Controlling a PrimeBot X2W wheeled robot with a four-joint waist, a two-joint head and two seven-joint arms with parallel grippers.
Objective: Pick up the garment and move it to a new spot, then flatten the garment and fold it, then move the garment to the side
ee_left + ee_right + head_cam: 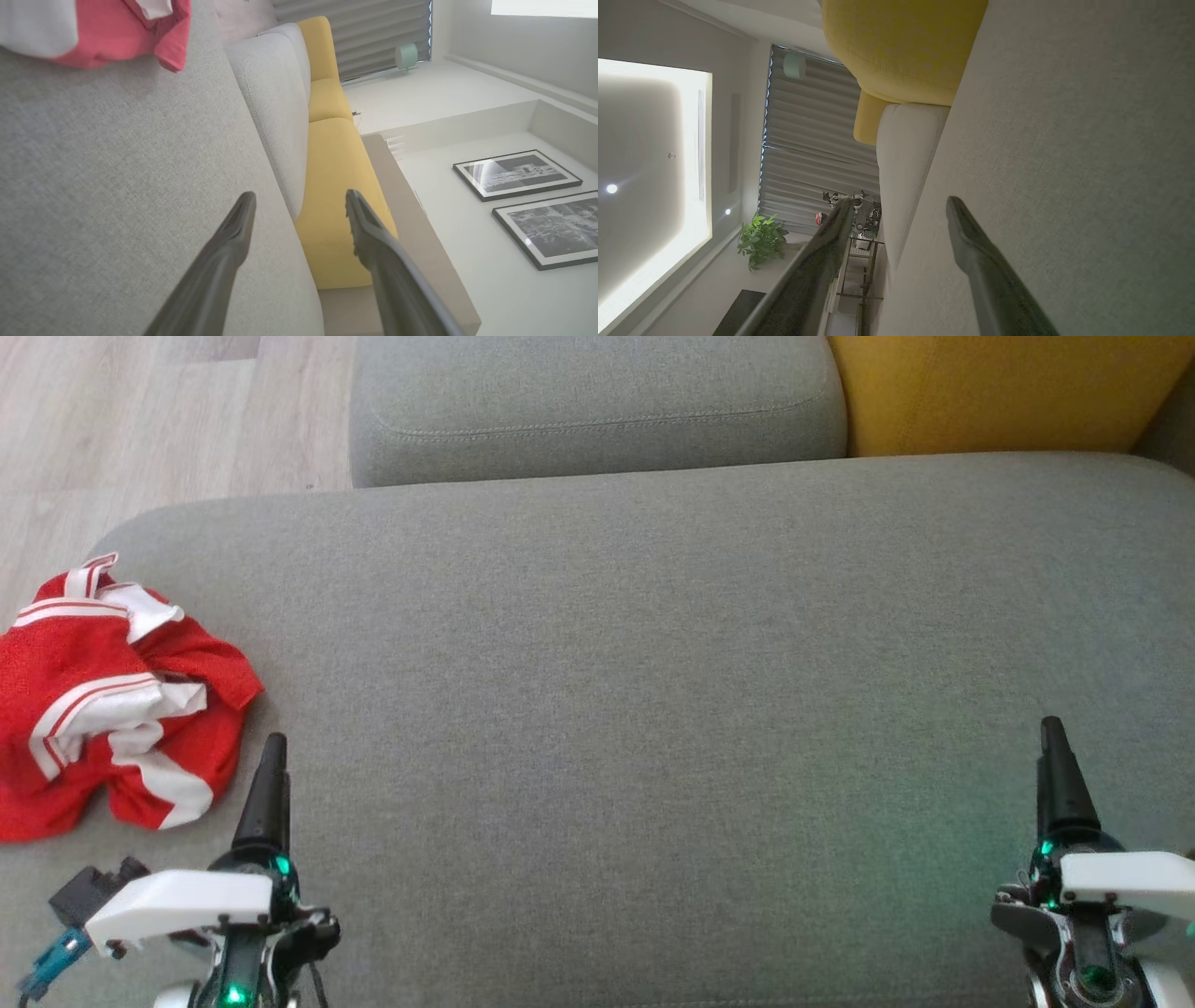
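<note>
Sofa seat (607, 663) bears the garment (103, 700); left gripper (300, 198) and right gripper (900, 205) gape empty.

The head view looks steeply down from above onto the wide grey fabric sofa seat (653, 709). Both wrist views sit low and close over it, rolled sideways, facing the pale grey back cushion (275, 107) and mustard-yellow fabric cushion (327, 154); all three views share these

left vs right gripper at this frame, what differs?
Position: left gripper is just beside the crumpled red-and-white garment, not touching it; right gripper is far across the grey seat from it. View: left gripper's camera catches the garment's edge; right gripper's looks along bare seat. Shared: both open, holding nothing.
</note>
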